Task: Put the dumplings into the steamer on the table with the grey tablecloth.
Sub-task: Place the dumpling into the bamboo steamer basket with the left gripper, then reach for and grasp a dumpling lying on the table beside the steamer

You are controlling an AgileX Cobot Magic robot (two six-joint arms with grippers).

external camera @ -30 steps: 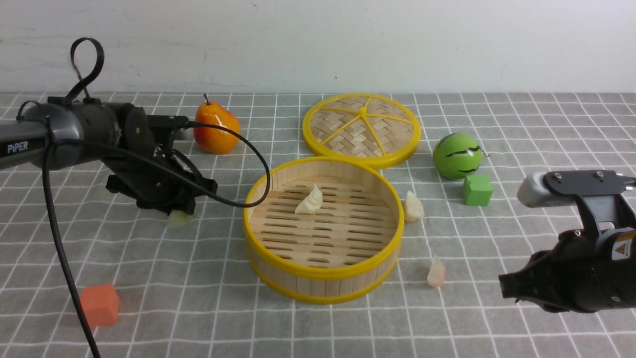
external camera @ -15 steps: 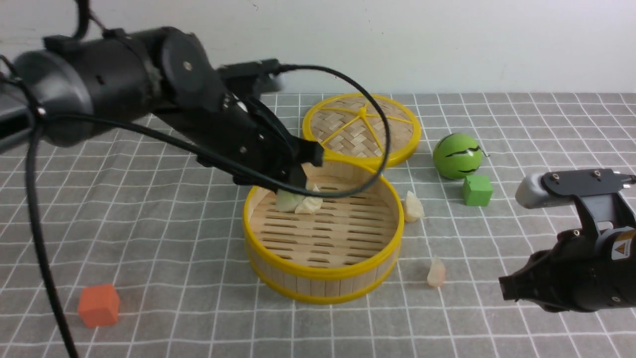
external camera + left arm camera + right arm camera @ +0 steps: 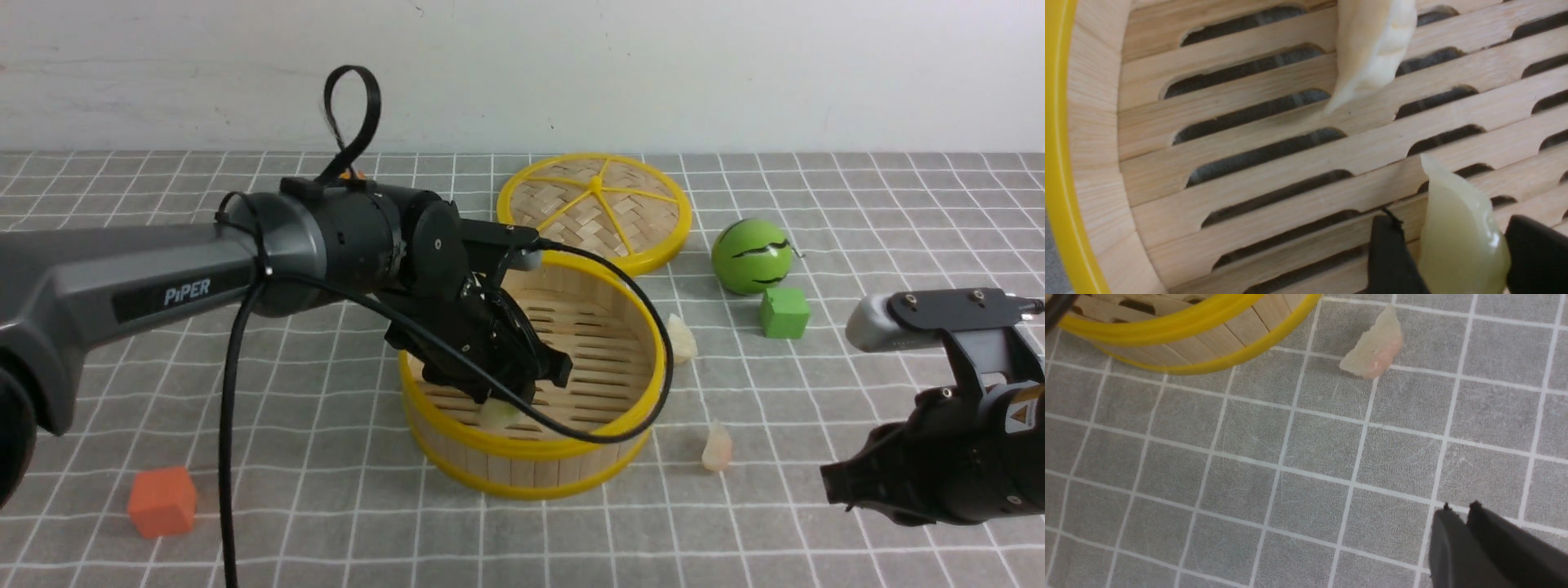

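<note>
Pale-green glossy pleated dumpling (image 3: 1457,237)

Green dumpling (image 3: 1457,237), cream dumpling (image 3: 1367,53) in steamer (image 3: 522,482), 2nd cream dumpling (image 3: 679,339), pink dumpling (image 3: 717,447) on cloth (image 3: 326,490)

A plain off-white wall (image 3: 735,73) fills the back of the front view, matt, with faint scuffs and a few small dark specks. It meets the surface (image 3: 898,204) along a straight line, where a grey cloth (image 3: 735,539) with a thin white grid runs edge to edge. The light is even and soft, leaving only faint, blurred shadows
</note>
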